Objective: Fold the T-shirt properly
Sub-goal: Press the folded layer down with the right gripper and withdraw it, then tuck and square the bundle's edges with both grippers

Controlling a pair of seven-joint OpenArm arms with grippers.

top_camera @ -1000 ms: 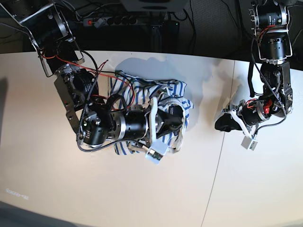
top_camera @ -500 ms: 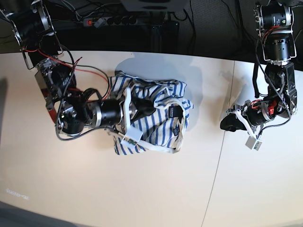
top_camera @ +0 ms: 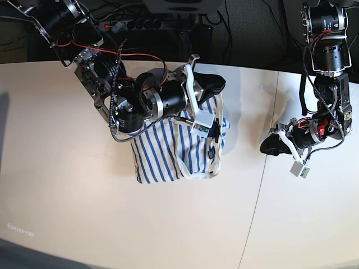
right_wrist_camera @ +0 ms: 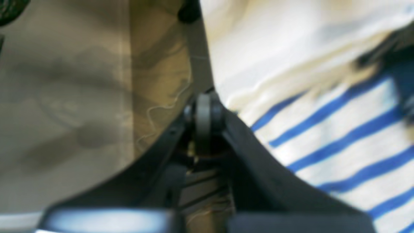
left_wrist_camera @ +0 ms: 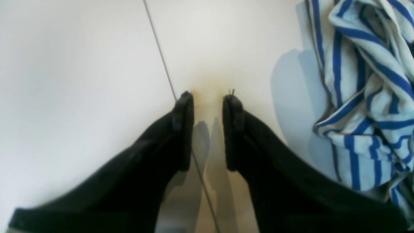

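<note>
T-shirt (top_camera: pixel 176 148): we find it bunched on the counter (top_camera: pixel 67 185), its upper edge lifted under the right arm, blue stripes showing.
Right claw (right_wrist_camera: pixel 203 111): we see it clenched on a fold of the T-shirt, above the counter.
Left claw (left_wrist_camera: pixel 207 103): we see it parted and grasping nothing, low over the counter seam (left_wrist_camera: pixel 161 58), beside the cloth but apart from it.

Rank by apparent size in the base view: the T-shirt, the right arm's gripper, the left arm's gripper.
1. T-shirt, largest.
2. Right gripper, shut on the shirt's upper edge.
3. Left gripper, smallest, though foreshortening makes it unsure against the right.
</note>
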